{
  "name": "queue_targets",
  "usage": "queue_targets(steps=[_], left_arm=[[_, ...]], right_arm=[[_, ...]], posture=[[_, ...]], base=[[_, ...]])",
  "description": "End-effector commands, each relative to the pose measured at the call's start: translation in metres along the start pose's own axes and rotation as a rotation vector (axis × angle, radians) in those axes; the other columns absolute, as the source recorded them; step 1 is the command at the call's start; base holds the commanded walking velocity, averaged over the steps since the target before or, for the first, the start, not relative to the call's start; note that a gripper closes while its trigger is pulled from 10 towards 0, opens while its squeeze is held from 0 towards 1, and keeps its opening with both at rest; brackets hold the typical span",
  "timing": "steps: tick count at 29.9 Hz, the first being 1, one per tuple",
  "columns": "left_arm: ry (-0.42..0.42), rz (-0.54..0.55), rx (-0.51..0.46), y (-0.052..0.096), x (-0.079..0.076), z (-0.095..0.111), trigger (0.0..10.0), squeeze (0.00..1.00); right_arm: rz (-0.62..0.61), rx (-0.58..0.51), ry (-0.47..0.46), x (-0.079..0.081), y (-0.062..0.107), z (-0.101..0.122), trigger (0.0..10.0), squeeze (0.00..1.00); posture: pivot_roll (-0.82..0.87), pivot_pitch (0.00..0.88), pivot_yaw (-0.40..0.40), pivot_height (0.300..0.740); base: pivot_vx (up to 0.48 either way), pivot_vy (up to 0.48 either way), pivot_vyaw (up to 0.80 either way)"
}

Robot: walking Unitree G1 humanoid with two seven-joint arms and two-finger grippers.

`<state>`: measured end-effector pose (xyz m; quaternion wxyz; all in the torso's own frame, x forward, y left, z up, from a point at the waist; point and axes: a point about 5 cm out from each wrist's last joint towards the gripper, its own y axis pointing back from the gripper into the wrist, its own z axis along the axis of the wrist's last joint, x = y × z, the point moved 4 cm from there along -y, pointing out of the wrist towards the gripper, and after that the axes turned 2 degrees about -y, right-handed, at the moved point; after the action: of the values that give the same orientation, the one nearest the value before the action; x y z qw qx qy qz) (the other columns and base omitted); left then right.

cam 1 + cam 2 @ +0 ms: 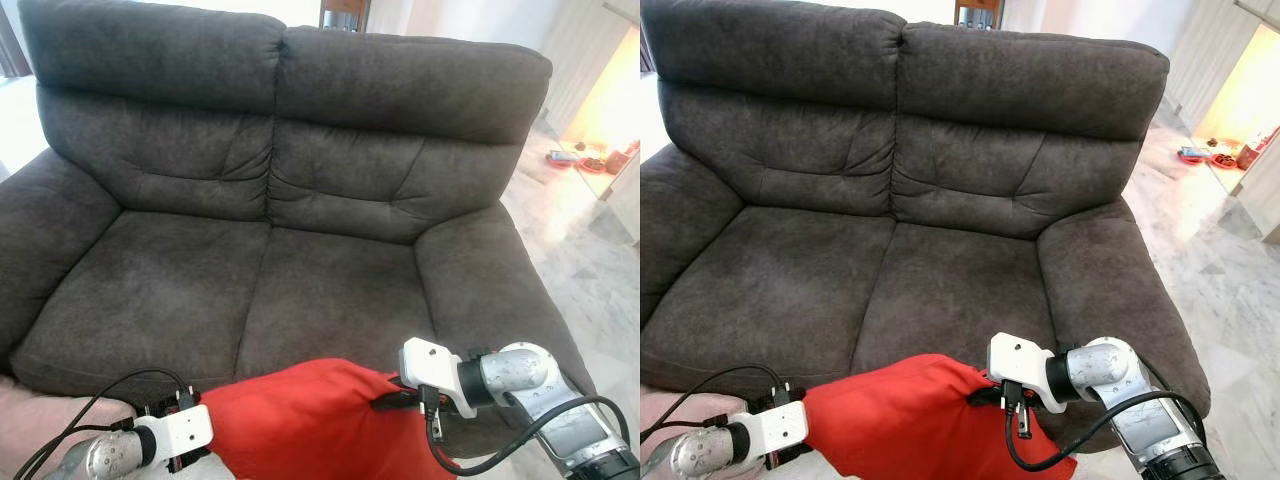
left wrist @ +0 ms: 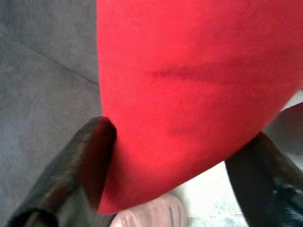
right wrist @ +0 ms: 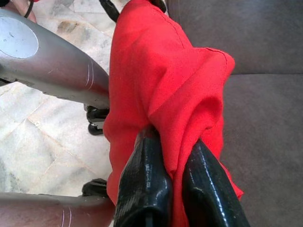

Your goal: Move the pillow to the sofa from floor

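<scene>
Right gripper [image 3: 173,189] pinching one red pillow [image 1: 310,420], left gripper [image 2: 175,175] spread around its left edge, near one dark two-seat sofa [image 1: 280,200].

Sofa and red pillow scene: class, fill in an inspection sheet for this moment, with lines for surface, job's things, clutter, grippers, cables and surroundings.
Surface: dark grey two-seat fabric sofa; nothing seen on its seat cushions.
Job's things: red fabric pillow, held up at the sofa's front edge, not yet on the seat.
Clutter: small items on the floor far right, too small to identify.
Grippers: left gripper has its fingers spread around the pillow's corner; right gripper is pinched on a fold of the pillow.
Cables: black cables loop from the left wrist and the right wrist.
Surroundings: pale marble tile floor to the right of the sofa.
</scene>
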<state>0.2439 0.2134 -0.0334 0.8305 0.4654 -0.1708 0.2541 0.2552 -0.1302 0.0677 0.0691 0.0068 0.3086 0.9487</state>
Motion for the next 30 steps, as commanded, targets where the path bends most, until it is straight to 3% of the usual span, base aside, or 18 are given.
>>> queue_targets(steps=[1, 14, 18, 30], left_arm=[[-0.008, -0.011, -0.009, -0.0028, -0.0027, 0.0022, 0.0, 0.00], [-0.016, -0.025, -0.015, -0.0049, -0.0042, 0.0028, 0.0, 0.00], [-0.073, -0.026, -0.004, -0.0043, -0.0042, 0.0015, 0.0, 0.00], [-0.098, 0.016, 0.006, -0.0046, 0.0035, 0.0011, 0.0, 0.00]], right_arm=[[-0.031, -0.069, 0.068, -0.0056, 0.0107, 0.0221, 10.0, 0.00], [-0.039, -0.067, 0.057, -0.0049, 0.0118, 0.0190, 10.0, 0.00], [-0.040, -0.069, 0.057, -0.0050, 0.0111, 0.0192, 10.0, 0.00], [-0.038, -0.070, 0.045, -0.0025, 0.0081, 0.0161, 10.0, 0.00]], posture=[[0.15, 0.027, -0.114, 0.740], [0.15, 0.026, -0.111, 0.740], [0.15, 0.025, -0.110, 0.740], [0.15, 0.016, -0.107, 0.740]], base=[[0.000, 0.000, 0.00], [0.000, 0.000, 0.00], [0.000, 0.000, 0.00], [0.000, 0.000, 0.00]])
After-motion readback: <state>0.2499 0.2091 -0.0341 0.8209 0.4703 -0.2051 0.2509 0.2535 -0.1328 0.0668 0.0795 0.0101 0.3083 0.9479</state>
